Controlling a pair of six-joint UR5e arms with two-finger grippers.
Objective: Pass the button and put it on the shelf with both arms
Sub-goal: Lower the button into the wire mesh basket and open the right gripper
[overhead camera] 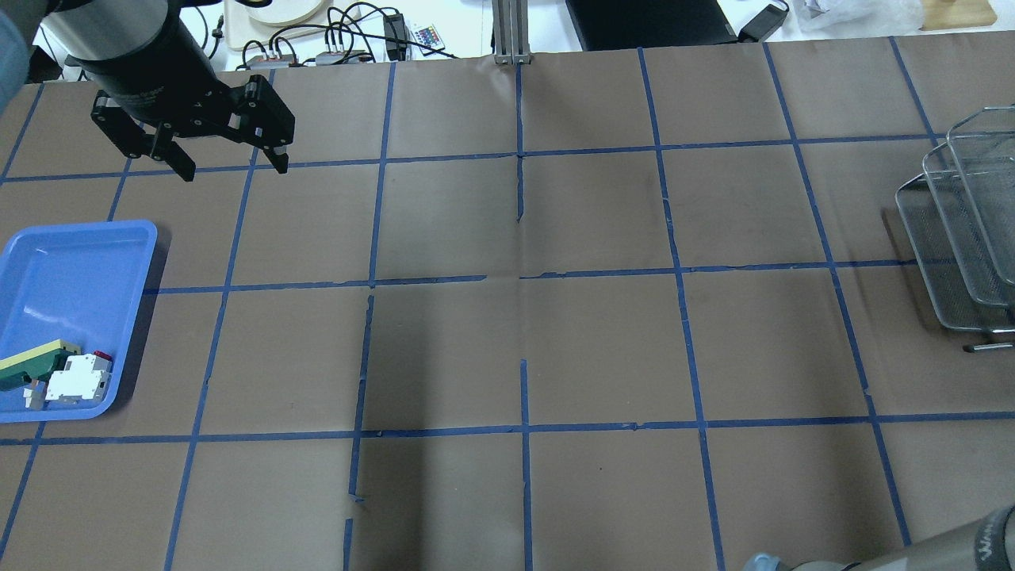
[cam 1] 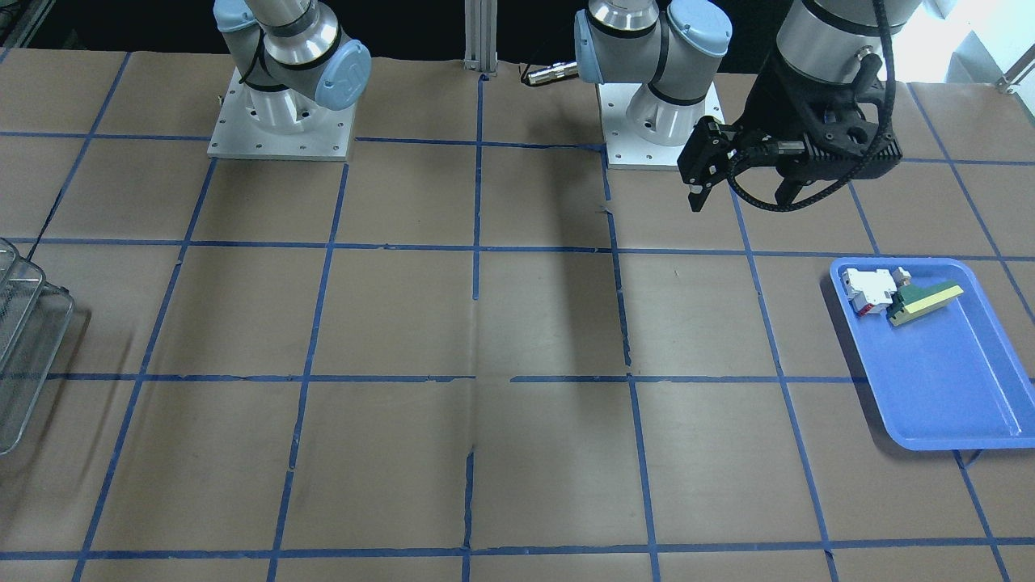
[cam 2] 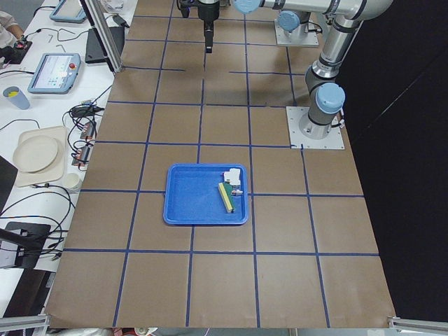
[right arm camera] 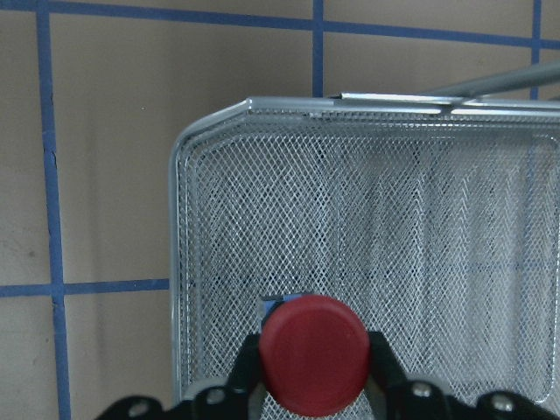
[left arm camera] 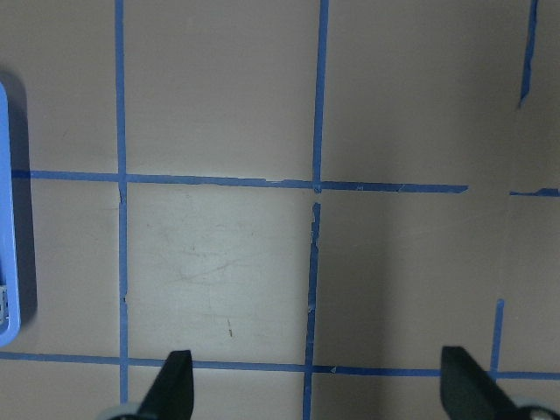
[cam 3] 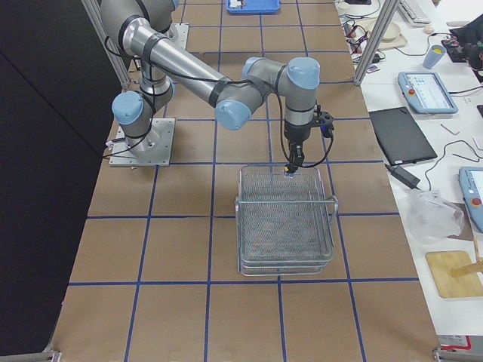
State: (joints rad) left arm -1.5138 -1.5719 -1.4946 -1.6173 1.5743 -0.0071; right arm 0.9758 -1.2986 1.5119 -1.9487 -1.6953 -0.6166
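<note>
At the 3 o'clock edge of the table in the overhead view stands the wire shelf [right arm camera: 177, 262], and the right gripper [cam 3: 291, 166] hangs over it with its fingers clamped on the button [right arm camera: 313, 354]. In the right wrist view the red cap of the button fills the 6 o'clock part of the picture. The mesh floor spreads from it towards 12 and 3 o'clock, and the left wall of the shelf runs close by at 9 o'clock. The black body of the button is hidden under the cap, so how deep the fingers hold it cannot be told. The left gripper [overhead camera: 235, 166] is at about 10 o'clock of the table, well apart from the shelf, with its fingers wide apart and nothing between them. The blue tray [overhead camera: 79, 230] lies at 9 o'clock. The passing seems to be done, and what remains is to lower the button and let it go. The risk is probably the closeness to the wall and the corner: if the arm descends a little towards 9 o'clock, a finger may strike the rim and push the light shelf. If the fingers part too high, the round body may bounce on the mesh, roll, or tip over. The height above the mesh cannot be judged well from these views.
</note>
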